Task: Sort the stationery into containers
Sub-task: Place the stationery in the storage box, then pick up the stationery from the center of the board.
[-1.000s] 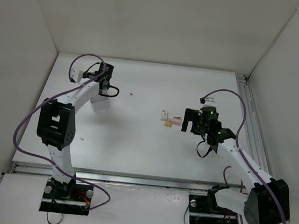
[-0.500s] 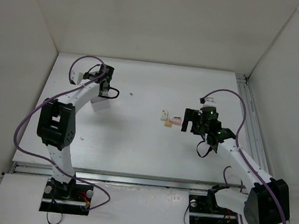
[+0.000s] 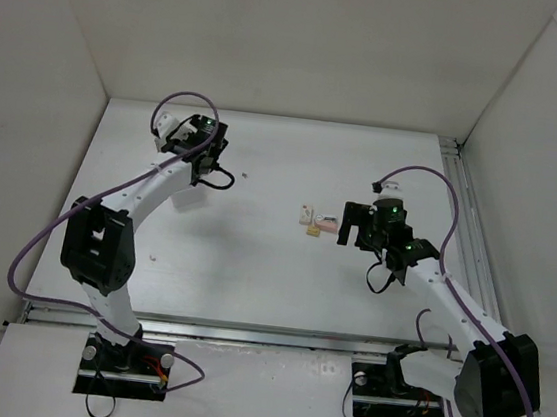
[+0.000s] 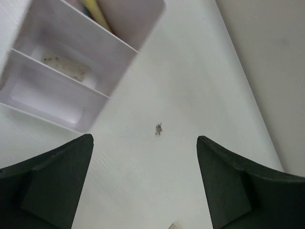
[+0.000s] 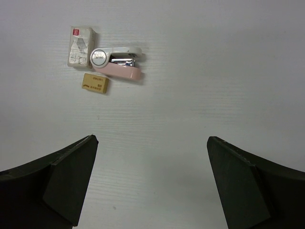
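Note:
The white divided container [image 4: 107, 98] lies at the upper left of the left wrist view. A beige eraser [image 4: 66, 67] rests in its middle compartment and a yellow stick [image 4: 95, 12] in the one beyond. My left gripper [image 4: 144, 140] hangs open over bare table just right of it, with nothing between its fingers. From above, the container [image 3: 187, 198] sits below the left gripper [image 3: 205, 150]. A white eraser box [image 5: 80, 46], a pink stapler [image 5: 119, 64] and a tan eraser [image 5: 95, 82] lie together ahead of my open right gripper [image 5: 152, 138].
A dark speck of debris [image 4: 158, 129] lies on the table past the left fingertips. White walls enclose the table on three sides, and a rail [image 3: 467, 230] runs along the right edge.
My left arm has swung a little to the right, away from the container, and its jaws have opened. The right arm and the three items in front of it have not moved.

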Robot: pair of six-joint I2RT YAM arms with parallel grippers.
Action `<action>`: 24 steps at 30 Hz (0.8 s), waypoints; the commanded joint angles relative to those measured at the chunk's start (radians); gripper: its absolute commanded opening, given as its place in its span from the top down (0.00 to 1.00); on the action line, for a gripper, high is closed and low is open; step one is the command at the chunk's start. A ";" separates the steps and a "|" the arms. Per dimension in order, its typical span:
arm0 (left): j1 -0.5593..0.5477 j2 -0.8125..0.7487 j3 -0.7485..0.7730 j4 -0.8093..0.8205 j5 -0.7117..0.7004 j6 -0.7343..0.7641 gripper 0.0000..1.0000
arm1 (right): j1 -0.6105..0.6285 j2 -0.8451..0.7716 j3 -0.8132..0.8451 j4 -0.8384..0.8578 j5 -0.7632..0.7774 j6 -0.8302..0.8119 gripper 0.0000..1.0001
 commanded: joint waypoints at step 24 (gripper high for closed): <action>-0.391 0.384 0.513 -0.201 0.612 1.146 0.00 | -0.065 -0.125 0.001 -0.076 0.221 0.124 0.02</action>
